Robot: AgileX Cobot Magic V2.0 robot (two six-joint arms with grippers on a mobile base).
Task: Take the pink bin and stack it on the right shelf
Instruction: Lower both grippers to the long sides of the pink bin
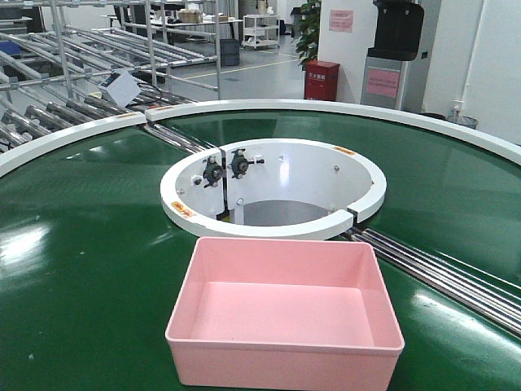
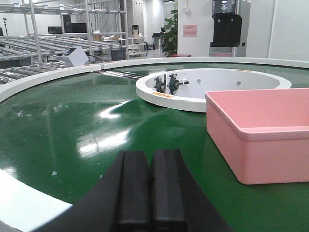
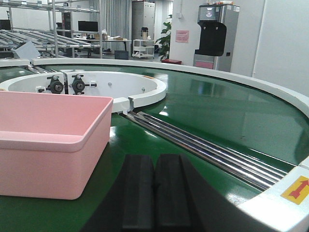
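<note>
The pink bin [image 1: 285, 314] stands empty on the green conveyor belt [image 1: 89, 269], in front of the white ring. It also shows at the right of the left wrist view [image 2: 260, 133] and at the left of the right wrist view [image 3: 50, 140]. My left gripper [image 2: 149, 166] is shut and empty, low over the belt, left of the bin. My right gripper [image 3: 154, 171] is shut and empty, right of the bin. Neither gripper shows in the front view. The right shelf is out of view.
A white ring [image 1: 273, 195] with two black knobs [image 1: 226, 167] encloses the belt's centre hole. Steel rollers [image 1: 456, 273] cross the belt at the right. Grey tube roller racks [image 1: 73, 73] stand at the back left. A white belt edge with a red arrow label [image 3: 295, 189] lies by my right gripper.
</note>
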